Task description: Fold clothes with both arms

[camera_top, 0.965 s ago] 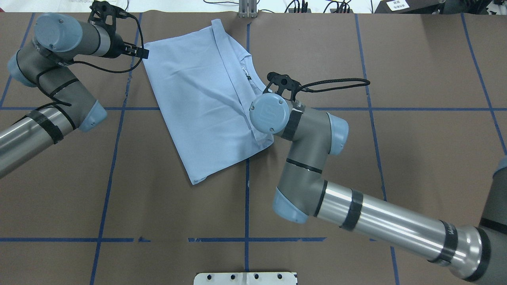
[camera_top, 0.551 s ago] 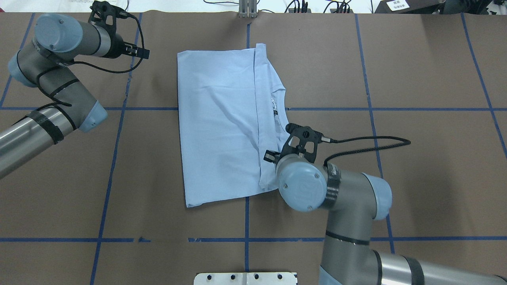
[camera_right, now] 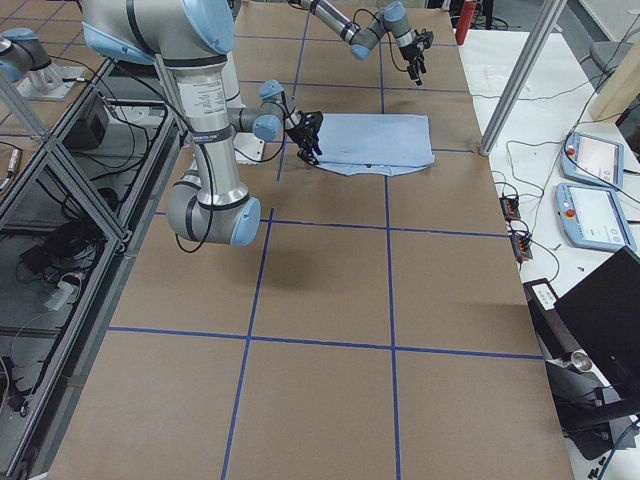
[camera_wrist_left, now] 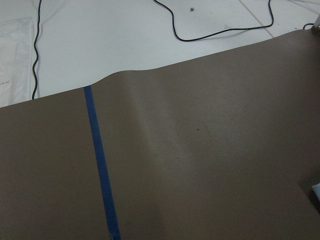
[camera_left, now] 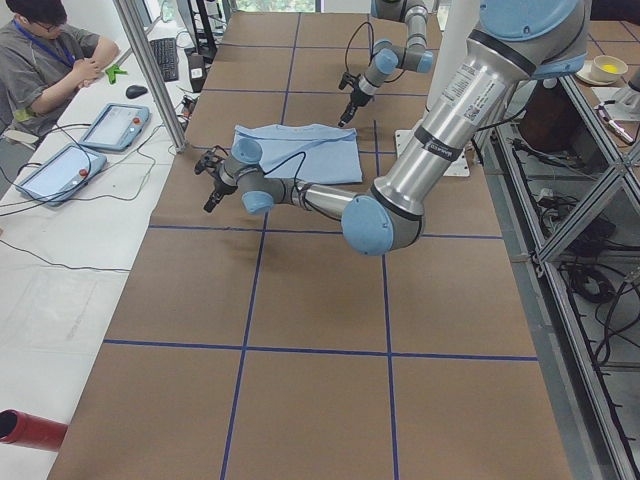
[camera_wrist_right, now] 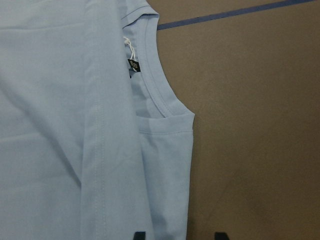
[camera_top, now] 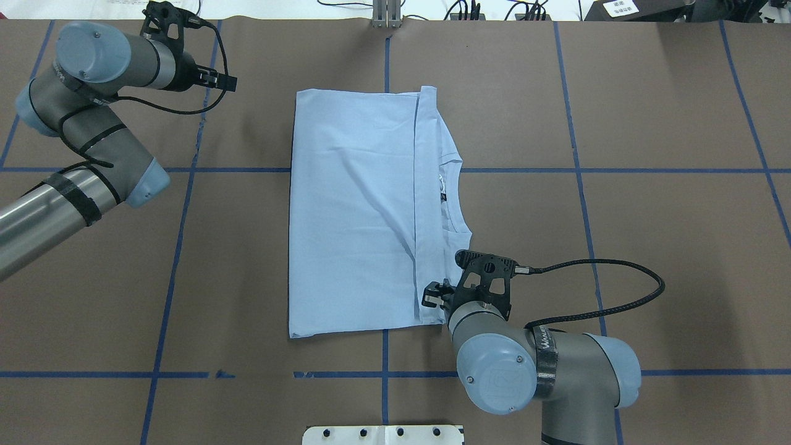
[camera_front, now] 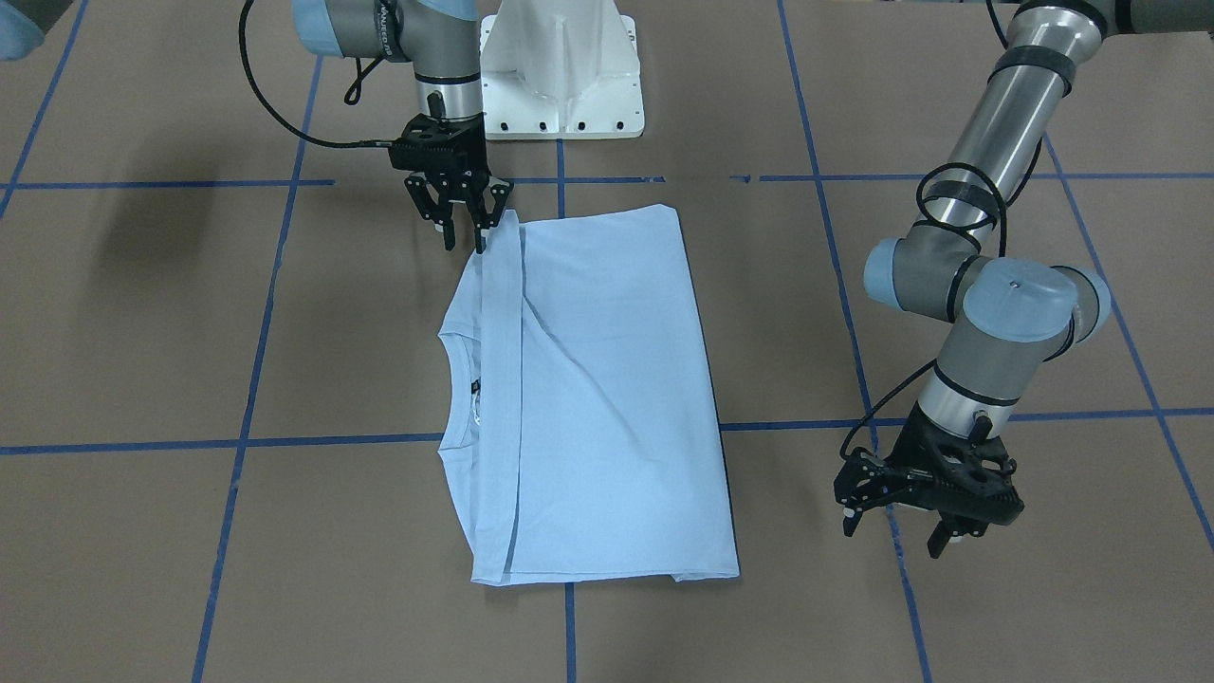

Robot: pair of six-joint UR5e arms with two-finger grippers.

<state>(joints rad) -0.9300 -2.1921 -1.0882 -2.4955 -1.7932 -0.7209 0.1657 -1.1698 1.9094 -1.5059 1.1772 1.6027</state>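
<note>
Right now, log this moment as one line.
light blue T-shirt: folded to rectangle, flat on table | right gripper: open, at its robot-side collar-edge corner | left gripper: open, above bare table, off shirt

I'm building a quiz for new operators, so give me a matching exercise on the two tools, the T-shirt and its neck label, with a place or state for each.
1. left tool
2. right tool
3. T-shirt
4. neck label

A. folded, lying flat
B. at a shirt corner
C. small and dark
D. over bare table, apart from the shirt

Pairs: 1-D, 2-B, 3-A, 4-C
</note>
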